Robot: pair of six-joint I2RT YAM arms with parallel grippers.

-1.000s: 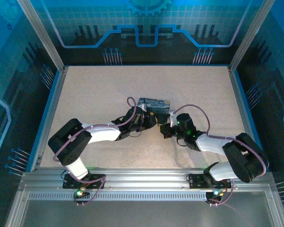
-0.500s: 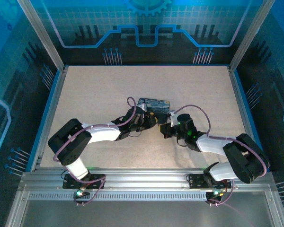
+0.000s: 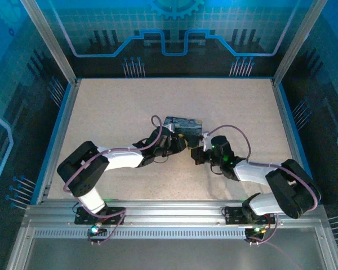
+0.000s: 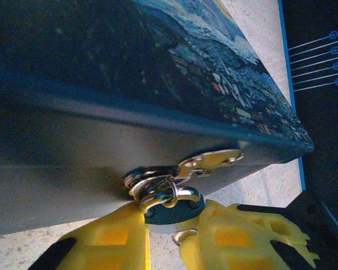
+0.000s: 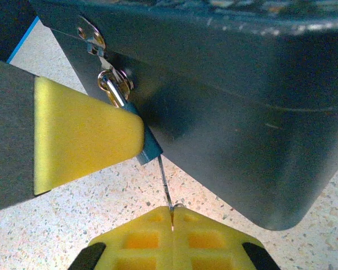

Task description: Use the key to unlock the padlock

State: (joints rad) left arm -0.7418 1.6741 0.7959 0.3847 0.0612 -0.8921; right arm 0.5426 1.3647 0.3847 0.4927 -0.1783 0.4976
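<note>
From above, the tin (image 3: 184, 124) lies mid-tabletop (image 3: 118, 101), and both arms meet at its near edge: the left hand (image 3: 177, 142) at the near-left of the tin, the right hand (image 3: 196, 153) just off its near-right corner. Compared with a second ago, neither arm has visibly moved; both hold the same pose, apart from at most a slight settling of the right forearm. My reading is that the work is now a fine one, seating or turning, not reaching.

In the left wrist view, the padlock (image 4: 172, 214) hangs at the tin's (image 4: 158, 73) front wall, just below the brass hasp (image 4: 211, 162). Its shackle (image 4: 177, 194) is threaded through the ring there. The left hand (image 4: 169, 228) pinches the dark padlock body between its 2 yellow fingers (image 4: 110, 239), steadying it.

In the right wrist view, the right hand (image 5: 172, 218) has its pads pressed together on the key (image 5: 165, 183), a thin dark sliver running from the pads up to the lower end of the padlock (image 5: 149, 147) under the tin's (image 5: 242, 67) front wall. One left finger (image 5: 84, 140) presses the padlock's side. The key looks to be at or in the keyhole, though how deep cannot be told. The shackle (image 5: 114, 90) appears closed, so the unlocking turn seems not yet done.
</note>
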